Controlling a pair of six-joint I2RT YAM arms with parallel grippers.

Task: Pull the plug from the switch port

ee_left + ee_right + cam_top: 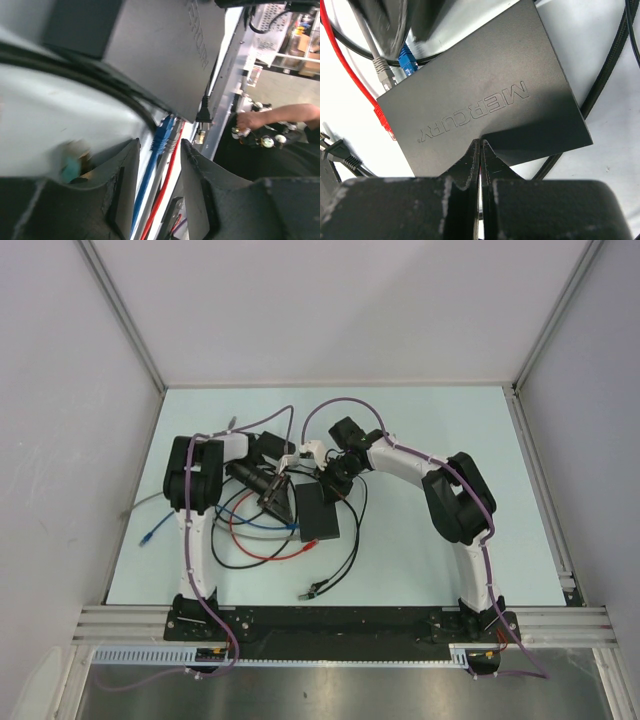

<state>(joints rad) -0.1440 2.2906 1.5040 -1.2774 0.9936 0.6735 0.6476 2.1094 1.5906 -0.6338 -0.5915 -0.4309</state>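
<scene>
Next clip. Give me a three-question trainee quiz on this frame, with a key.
1. True or false: the right tool is shut.
2. What is embossed on the switch? A) MERCURY B) NETGEAR C) CISCO
3. Fill in: the plug seen just ahead of the open left tool is ____ in colour.
Key: 1 true; 2 A; 3 blue.

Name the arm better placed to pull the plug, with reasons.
Left. The left gripper is open and faces the port edge of the switch, the blue plug lined up with its gap. The right gripper is shut at the opposite edge, far from that plug.
</scene>
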